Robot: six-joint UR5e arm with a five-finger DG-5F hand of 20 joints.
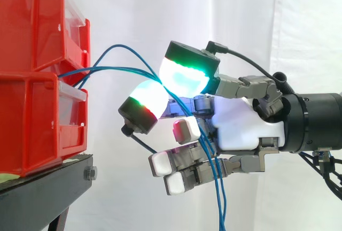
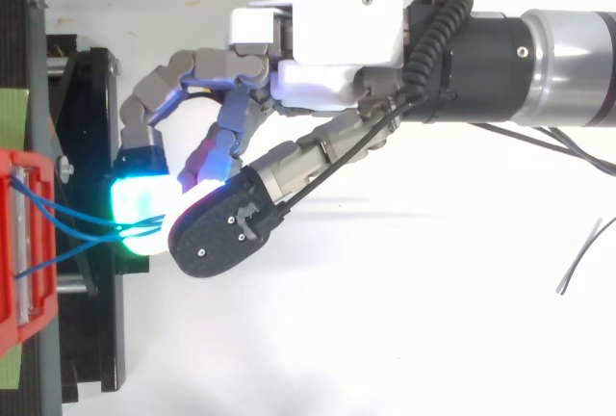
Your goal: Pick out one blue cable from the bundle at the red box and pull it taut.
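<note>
CABLES IN THE PINCH: Your hand (image 1: 240,121) clamped the blue cables (image 1: 115,70) between two glowing pads (image 1: 184,78) just beside the red bins (image 1: 32,28). The strands left the gap between the upper and lower bin, looped through the pinch and hung down past the palm.

The worry, as things stood, was that more than one strand appeared to run between those pads. A pull from here would likely have tightened several cables rather than the single one you were after. A thin strand could also have slid across the rounded pads, and a hard tug might have shifted the bins on their black stand (image 1: 43,188).

The arm lay level at bin height, entering from the right, with the hand side-on to the camera beside the work. Two fingers arched forward to meet at the cables. The others curled loosely below and held nothing, with the slack strands trailing past them.
</note>
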